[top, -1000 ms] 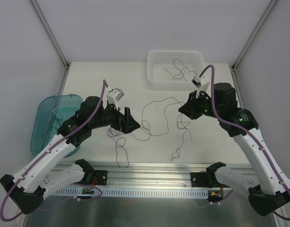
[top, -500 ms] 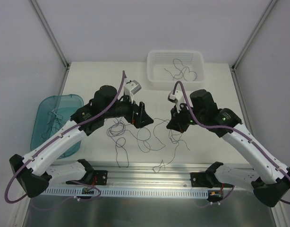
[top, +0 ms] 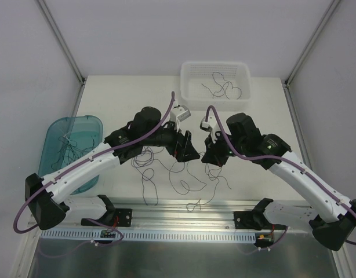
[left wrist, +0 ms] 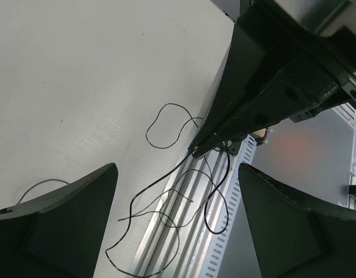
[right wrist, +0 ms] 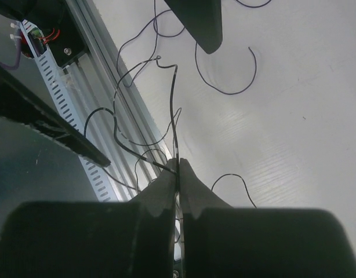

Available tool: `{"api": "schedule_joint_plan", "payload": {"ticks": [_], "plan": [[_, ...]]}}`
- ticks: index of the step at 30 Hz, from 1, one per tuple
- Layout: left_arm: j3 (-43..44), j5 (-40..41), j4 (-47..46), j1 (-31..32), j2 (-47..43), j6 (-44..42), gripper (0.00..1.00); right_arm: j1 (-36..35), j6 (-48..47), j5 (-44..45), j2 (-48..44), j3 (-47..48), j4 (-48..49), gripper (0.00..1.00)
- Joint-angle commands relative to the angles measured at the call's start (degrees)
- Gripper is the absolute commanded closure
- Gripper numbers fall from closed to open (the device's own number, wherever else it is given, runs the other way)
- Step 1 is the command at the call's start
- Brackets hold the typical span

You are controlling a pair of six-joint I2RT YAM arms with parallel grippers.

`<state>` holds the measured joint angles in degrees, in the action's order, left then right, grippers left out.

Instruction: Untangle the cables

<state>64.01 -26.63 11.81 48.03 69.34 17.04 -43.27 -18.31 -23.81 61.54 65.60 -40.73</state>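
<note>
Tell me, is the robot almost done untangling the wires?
Not yet. Some wires already lie in the white basket and the teal tray. The right gripper pinches a wire; the left gripper hangs open beside it. A loopy tangle is left on the table.

L pincer (left wrist: 177, 169) cut off at btm; R pincer (right wrist: 178, 165) base blurred; cables (right wrist: 175, 110) partly hidden under both.

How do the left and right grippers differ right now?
The left gripper has its jaws wide apart; the right gripper is shut. The left gripper holds nothing; the right gripper pinches a strand of the cables. Both sit close together above the loose strands.
</note>
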Motion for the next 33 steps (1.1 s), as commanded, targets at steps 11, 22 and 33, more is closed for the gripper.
{"api": "schedule_joint_plan", "payload": {"ticks": [11,22,33], "plan": [[-1.3,-4.7,-5.6,1.9,3.5,-0.3,0.43,-1.2,-1.0,-1.1,-1.9,-0.8,2.7,0.99],[-2.7,-5.8,-5.7,2.0,3.2,-1.3,1.00,-1.3,-0.8,-1.1,-3.0,-1.6,3.5,0.99],[-1.6,5.7,-5.9,1.8,-0.1,-1.2,1.00,-1.3,0.1,2.7,-7.0,-1.7,0.8,0.40]]}}
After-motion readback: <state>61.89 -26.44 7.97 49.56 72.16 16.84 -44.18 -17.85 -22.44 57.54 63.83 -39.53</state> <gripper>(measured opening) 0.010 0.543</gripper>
